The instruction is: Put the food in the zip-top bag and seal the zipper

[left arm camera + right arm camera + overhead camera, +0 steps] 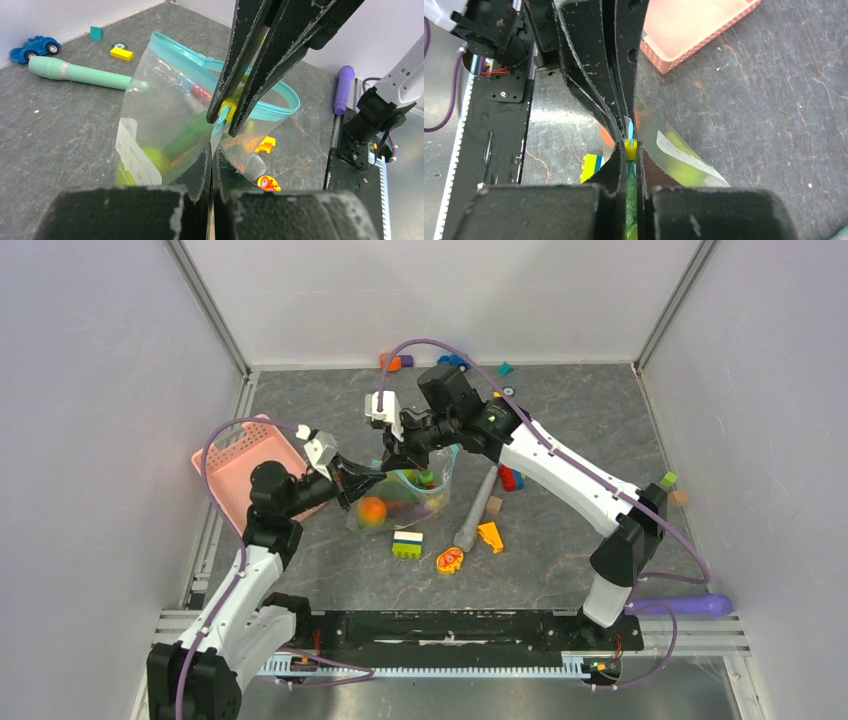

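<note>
The zip-top bag (405,495), food (372,510) inside, sits just beside the pink basket (240,465). Both pinch its zipper (280,92): left claw (212,150) at the near end, right claw (224,124) at the yellow slider (630,148). Film probably limp and slippery; hold the stiffer strip.

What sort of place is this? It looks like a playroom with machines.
Probably a robot lab's test cell, not a playroom: a left arm and right arm bolted to a rail at the table edge, blank white walls boxing it in, toys and a clear bag as practice props.
</note>
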### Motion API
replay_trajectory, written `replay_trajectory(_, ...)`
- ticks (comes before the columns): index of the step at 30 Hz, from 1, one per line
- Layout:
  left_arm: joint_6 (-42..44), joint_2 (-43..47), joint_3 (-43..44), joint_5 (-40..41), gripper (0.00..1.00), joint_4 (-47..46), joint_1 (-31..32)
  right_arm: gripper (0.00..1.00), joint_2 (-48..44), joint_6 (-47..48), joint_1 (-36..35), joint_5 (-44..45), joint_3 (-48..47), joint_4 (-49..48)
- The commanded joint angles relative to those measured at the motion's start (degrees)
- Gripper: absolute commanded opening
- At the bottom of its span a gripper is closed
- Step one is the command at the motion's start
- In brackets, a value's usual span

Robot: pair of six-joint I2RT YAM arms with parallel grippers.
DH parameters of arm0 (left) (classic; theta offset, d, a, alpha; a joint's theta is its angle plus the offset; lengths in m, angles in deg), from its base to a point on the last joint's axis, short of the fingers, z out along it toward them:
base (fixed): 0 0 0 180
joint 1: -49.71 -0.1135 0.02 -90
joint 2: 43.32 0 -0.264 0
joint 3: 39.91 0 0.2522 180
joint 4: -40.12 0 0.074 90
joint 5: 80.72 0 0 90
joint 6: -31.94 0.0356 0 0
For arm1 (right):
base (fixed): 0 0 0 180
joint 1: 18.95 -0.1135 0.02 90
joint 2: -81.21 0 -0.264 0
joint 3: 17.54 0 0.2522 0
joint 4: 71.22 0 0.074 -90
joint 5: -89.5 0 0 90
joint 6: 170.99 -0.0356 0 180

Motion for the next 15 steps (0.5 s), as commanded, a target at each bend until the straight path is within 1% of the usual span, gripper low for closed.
replay_trajectory(1, 2.1, 2.6, -1.2, 5.89, 0.02, 1.1, 0.12, 0.0, -1.41, -0.35, -0.26, 4.71, -3.25, 1.61)
replay_trajectory(3, 1.84, 4.19, -2.93, 8.29, 0.02, 0.76, 0.14, 0.0, -1.75, 0.25, -0.06, 7.63, -3.44, 2.67)
replay_trajectory(5, 1.8, 5.52, -4.43, 10.8, 0.02, 0.94, 0.09, 0.0, -2.26, 0.96, 0.46, 8.57, -3.05, 3.25)
replay_trajectory(15, 1.44, 8.44, -7.35, 16.92, 0.02, 2.36, 0.1, 0.0, -2.94, 1.41, 6.49, 8.54, -2.38, 4.61)
